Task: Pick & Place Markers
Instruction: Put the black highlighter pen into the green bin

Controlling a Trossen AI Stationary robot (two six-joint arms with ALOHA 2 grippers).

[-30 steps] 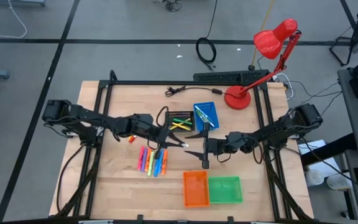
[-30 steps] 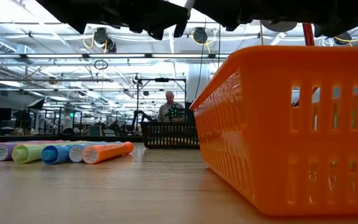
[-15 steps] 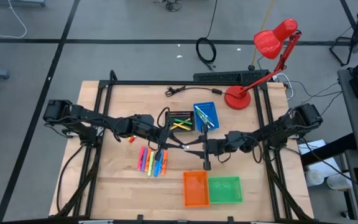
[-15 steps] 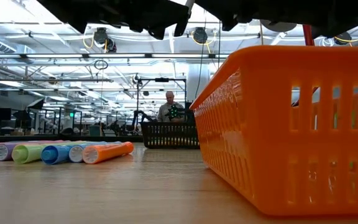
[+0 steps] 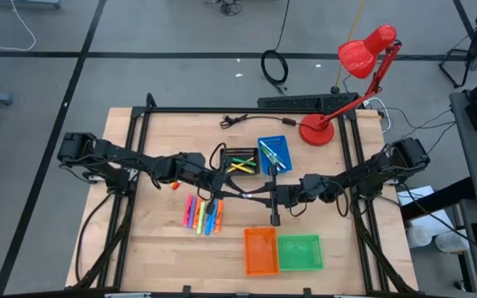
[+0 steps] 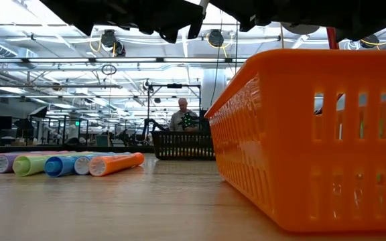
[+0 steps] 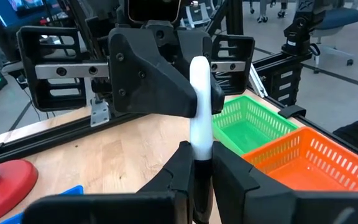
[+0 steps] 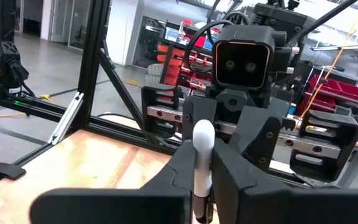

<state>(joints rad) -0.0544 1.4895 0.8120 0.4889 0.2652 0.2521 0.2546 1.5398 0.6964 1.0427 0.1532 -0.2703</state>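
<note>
Midair, both pincers (image 5: pixel 243 195) clenched on one white marker (image 7: pixel 200 106), ends hidden.

Surface finish, as observed
Desk (image 5: pixel 164 240): pale wood, matt. Orange tray (image 6: pixel 313 134): perforated glossy plastic. White marker (image 7: pixel 201 106): smooth plastic. Lamp (image 5: pixel 363 50): glossy red.

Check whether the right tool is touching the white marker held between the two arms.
Touching. In the right wrist view the right tool has both fingers pressed against the white marker; the left wrist view shows the left tool gripping it too.
</note>
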